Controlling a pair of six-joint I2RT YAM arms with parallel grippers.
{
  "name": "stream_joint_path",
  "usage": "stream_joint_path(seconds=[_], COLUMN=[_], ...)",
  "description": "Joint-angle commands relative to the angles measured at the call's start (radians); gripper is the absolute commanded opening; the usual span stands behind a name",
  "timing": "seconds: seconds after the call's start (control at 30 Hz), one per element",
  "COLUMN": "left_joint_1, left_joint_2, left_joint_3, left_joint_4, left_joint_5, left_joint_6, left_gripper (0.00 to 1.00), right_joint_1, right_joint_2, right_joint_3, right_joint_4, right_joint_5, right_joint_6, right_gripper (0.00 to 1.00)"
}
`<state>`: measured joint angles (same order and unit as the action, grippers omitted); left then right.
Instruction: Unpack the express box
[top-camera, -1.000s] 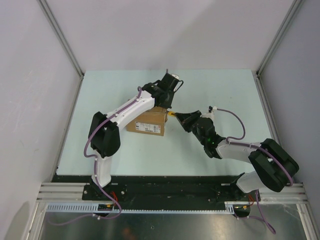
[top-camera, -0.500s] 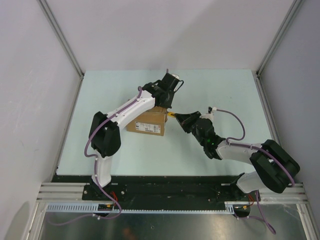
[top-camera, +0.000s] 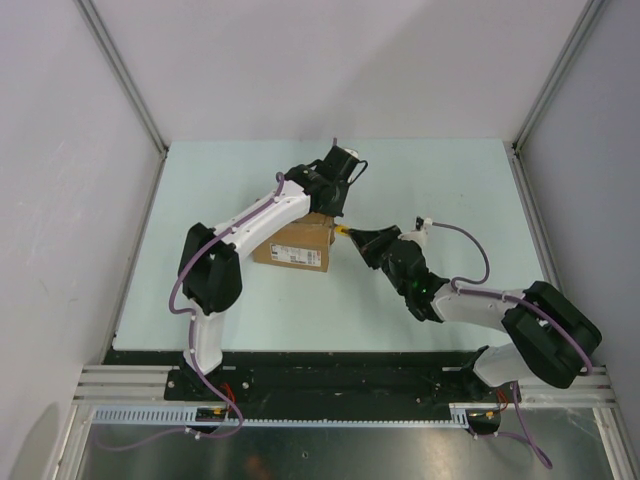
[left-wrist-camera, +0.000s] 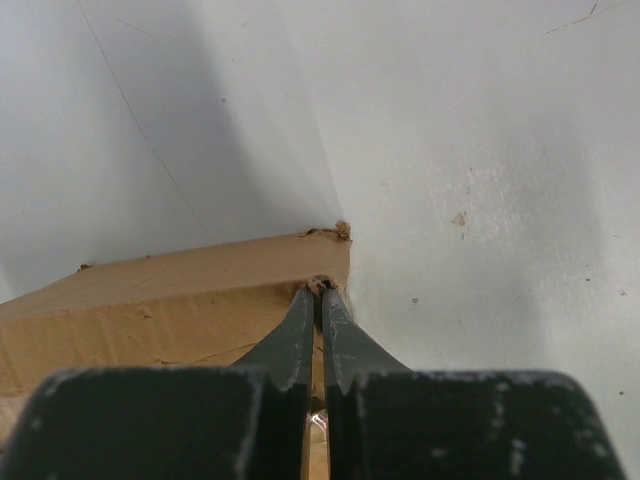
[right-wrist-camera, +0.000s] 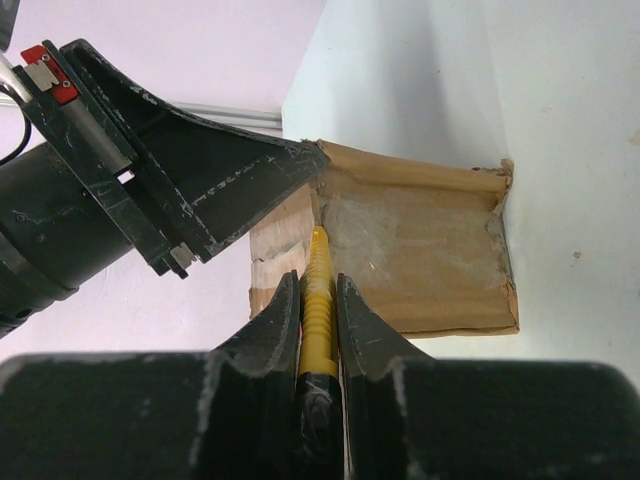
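Express box: lay directly beneath left gripper, fingers pressed together on its top edge. Right gripper pinched yellow utility knife, tip at the taped top.

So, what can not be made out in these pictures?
- Inside of the box: every view, it is shut.
- Blade tip of the knife: right wrist view, too small.
- Top of the box: top view, the left arm covers most of it.
- Whether the left gripper pinches anything: left wrist view, its fingers hide this.
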<state>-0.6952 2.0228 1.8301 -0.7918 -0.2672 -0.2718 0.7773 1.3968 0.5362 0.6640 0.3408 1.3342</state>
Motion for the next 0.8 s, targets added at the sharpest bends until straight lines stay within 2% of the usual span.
stream_joint_path(seconds=[0.0, 0.5, 0.77], left_joint_1=[0.036, 0.039, 0.04], left_joint_2=[0.154, 0.154, 0.151], left_joint_3=[-0.08, -0.086, -0.083], left_joint_4=[-0.133, -0.133, -0.133], left_joint_5=[0.01, 0.006, 0.009], left_joint_6=[-0.01, -0.006, -0.003], left_gripper=[0.04, 0.04, 0.04], right_joint_1=[0.108, 0.143, 0.12], right_joint_2=[-0.045, -0.087, -0.11], right_joint_3=[-0.035, -0.064, -0.074], right_joint_4=[-0.046, -0.05, -0.093], right_joint_5=[-0.238, -0.218, -0.232], right_joint_6=[0.016, 0.019, 0.02], right_gripper=[0.0, 0.0, 0.0])
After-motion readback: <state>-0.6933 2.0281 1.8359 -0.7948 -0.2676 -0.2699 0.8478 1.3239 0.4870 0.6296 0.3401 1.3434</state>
